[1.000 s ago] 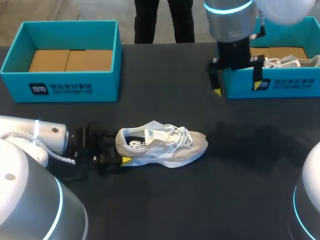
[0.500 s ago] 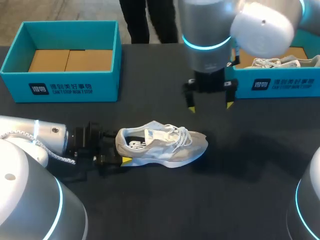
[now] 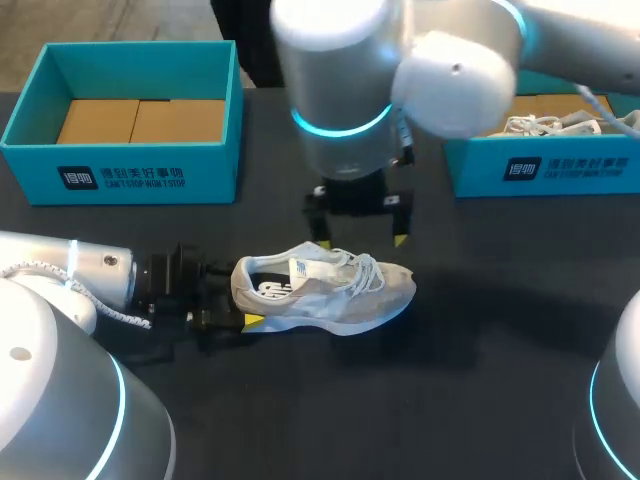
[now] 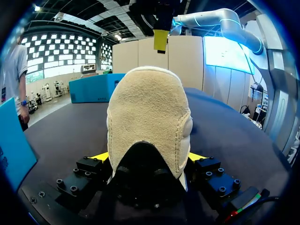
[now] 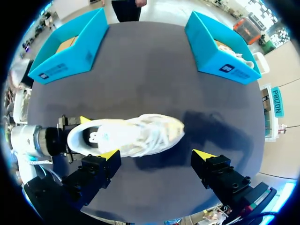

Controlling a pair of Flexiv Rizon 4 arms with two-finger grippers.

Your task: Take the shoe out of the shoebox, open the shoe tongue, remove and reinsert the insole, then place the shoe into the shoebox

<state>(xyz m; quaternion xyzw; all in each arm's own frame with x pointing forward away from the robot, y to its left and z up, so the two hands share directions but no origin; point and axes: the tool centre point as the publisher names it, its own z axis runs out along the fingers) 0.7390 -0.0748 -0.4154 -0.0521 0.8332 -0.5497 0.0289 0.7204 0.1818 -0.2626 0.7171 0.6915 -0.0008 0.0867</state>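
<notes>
Near the table's (image 3: 480,400) left edge, the left arm (image 3: 90,275) lies low, its jaws closed on the heel of the pale shoe (image 3: 325,290), one yellow fingertip (image 3: 253,321) showing against the sole. The shoe rests upright on the dark table near its middle, toe toward the right edge, laces loose (the wrist view shows the heel wedged between both fingers). Above the shoe hangs the right arm (image 3: 345,90), reaching in past the middle, its jaws spread wide and holding nothing. At the far left corner stands a blue shoebox (image 3: 130,175) lined with cardboard (image 3: 140,120); at the far right corner, a second shoebox (image 3: 545,170) holds another shoe (image 3: 560,125).
</notes>
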